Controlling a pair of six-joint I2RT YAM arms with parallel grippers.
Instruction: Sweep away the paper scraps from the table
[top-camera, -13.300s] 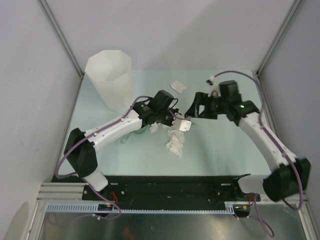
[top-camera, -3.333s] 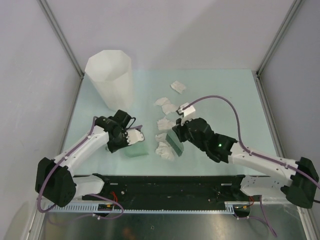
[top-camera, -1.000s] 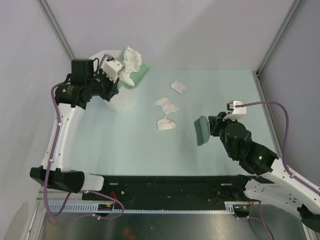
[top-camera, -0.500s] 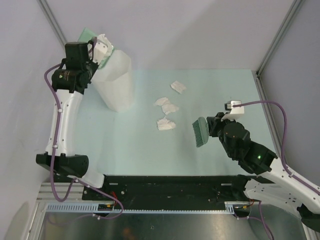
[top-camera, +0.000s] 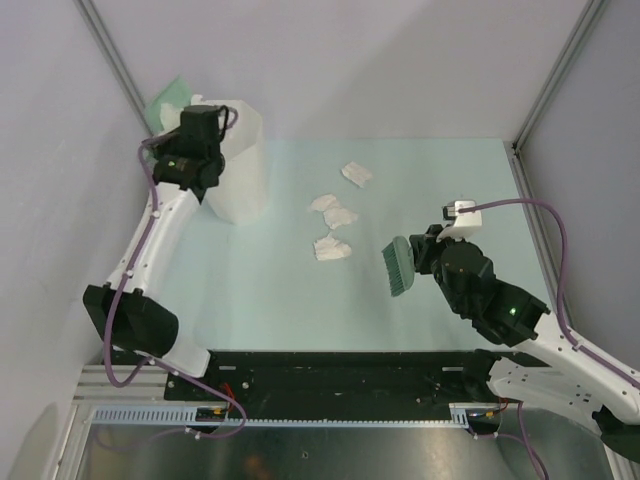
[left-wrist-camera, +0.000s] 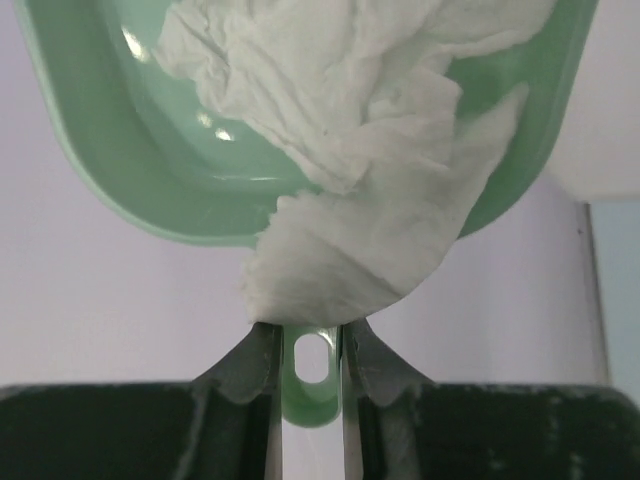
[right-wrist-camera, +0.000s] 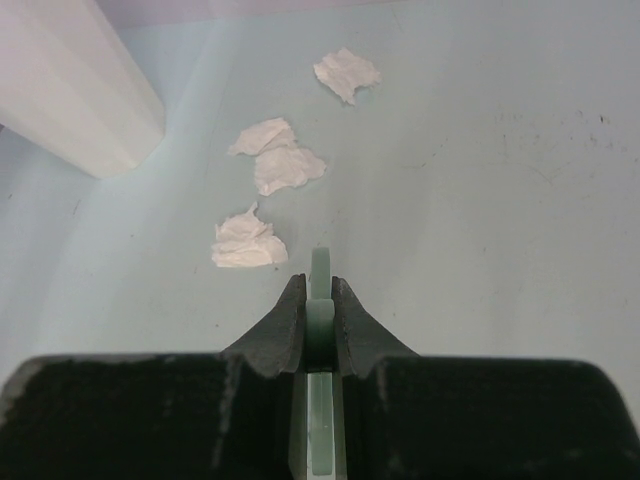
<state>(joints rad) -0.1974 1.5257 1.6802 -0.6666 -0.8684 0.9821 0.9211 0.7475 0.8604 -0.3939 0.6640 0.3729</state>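
- A green dustpan is gripped by its handle tab in the left tool, whose fingers are closed on it.
- The dustpan is held high beside the rim of a tall white bin at the far left, probably so that its load can be tipped in.
- Several of the paper scraps are heaped in the pan, with one wad hanging over its near lip towards the handle.
- Whether the pan is over the bin's mouth cannot be told.
- A green brush is clamped by its thin handle in the closed right tool.
- The brush is held just right of the loose paper, apparently ready for another sweep.
- Four more scraps are left on the pale green bench: three clustered near the middle, one farther back.
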